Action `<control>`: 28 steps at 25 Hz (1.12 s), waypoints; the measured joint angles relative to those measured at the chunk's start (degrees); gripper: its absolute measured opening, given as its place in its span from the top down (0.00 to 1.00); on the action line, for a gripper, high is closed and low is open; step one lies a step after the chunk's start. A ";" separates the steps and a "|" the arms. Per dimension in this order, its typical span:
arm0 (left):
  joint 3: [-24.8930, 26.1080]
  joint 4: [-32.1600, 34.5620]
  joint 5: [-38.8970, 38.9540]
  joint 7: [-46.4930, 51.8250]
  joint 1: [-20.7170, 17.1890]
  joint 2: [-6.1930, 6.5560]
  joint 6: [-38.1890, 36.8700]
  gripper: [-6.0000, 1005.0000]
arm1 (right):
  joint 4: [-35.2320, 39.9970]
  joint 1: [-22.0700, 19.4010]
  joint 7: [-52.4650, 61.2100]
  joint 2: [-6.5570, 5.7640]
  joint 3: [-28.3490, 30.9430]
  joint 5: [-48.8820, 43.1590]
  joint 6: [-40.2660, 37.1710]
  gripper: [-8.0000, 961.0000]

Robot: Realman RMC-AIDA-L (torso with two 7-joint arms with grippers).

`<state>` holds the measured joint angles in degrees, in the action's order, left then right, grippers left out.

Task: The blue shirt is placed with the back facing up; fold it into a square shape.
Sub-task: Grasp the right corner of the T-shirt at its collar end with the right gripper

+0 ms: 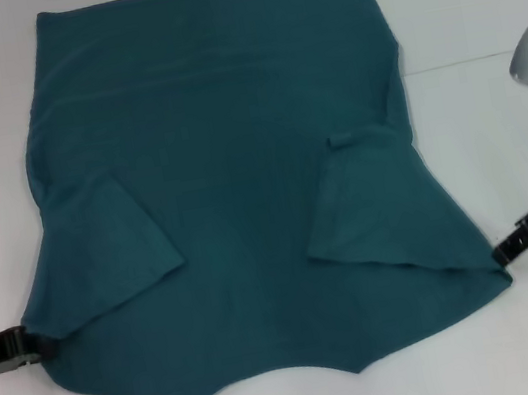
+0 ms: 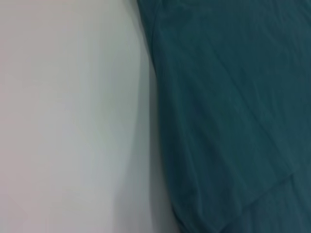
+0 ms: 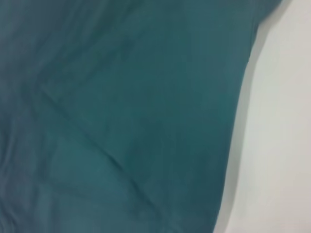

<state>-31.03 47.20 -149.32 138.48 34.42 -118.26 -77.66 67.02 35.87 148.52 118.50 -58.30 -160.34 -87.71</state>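
Head view: at the near left, the left hand (image 1: 27, 344) lies low on the white tabletop (image 1: 476, 10), its black tip touching the left near corner of the blue shirt (image 1: 228, 163). That hand is shut, but whether it has hold of the cloth, I cannot tell. The shirt is spread flat across the middle of the tabletop, plain side up, with its collar edge nearest the robot. Both short sleeves are folded inward onto the body, the left sleeve (image 1: 101, 250) and the right sleeve (image 1: 367, 206) lying as angled flaps well apart from each other. At the near right, the right hand (image 1: 501, 252) meets the shirt's right near corner; its opening and grip cannot be told either. Both wrist views show only the shirt's edge against the tabletop.
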 joint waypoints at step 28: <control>0.00 -0.09 0.09 -0.68 -0.42 -0.57 0.14 0.98 | -5.09 0.74 1.68 1.65 -5.91 -1.60 3.18 0.43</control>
<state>-31.02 47.11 -149.23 137.80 34.01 -118.84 -77.52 61.93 36.60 150.20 120.15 -64.21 -161.94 -84.53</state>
